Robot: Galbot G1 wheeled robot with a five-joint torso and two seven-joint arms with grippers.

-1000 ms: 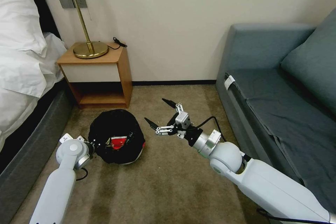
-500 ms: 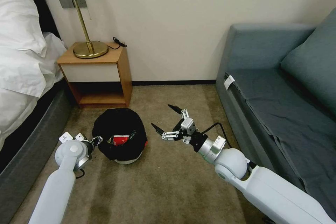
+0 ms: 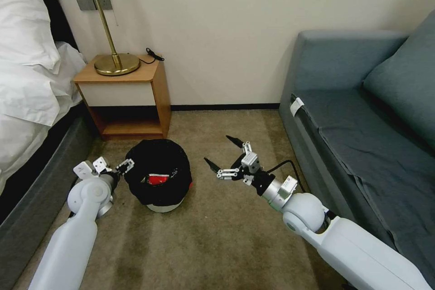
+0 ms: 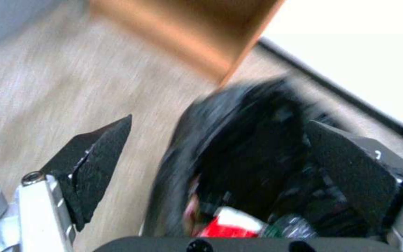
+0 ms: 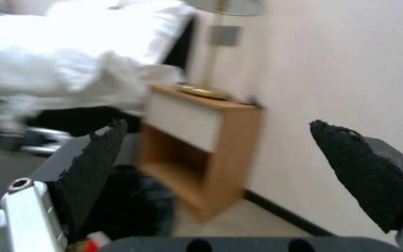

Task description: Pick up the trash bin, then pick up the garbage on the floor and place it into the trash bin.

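The trash bin (image 3: 161,207), white with a black bag (image 3: 158,163) draped over its rim, stands upright on the carpet in front of the nightstand. A red-and-white wrapper (image 3: 157,179) lies inside it. In the left wrist view that wrapper (image 4: 229,224) sits beside a small clear bottle with a green label (image 4: 290,227). My left gripper (image 3: 111,165) is at the bin's left rim, open, its fingers wide apart on either side of the rim (image 4: 178,168). My right gripper (image 3: 217,148) hovers to the right of the bin, open and holding nothing.
A wooden nightstand (image 3: 129,99) with a brass lamp (image 3: 113,61) stands against the wall behind the bin. The bed (image 3: 27,99) runs along the left and a grey sofa (image 3: 362,122) along the right. Bare carpet (image 3: 204,244) lies in front.
The bin has gone from tilted toward me to upright and sits a little farther right. My left wrist has lifted back from it. My right gripper has drawn away to the right.
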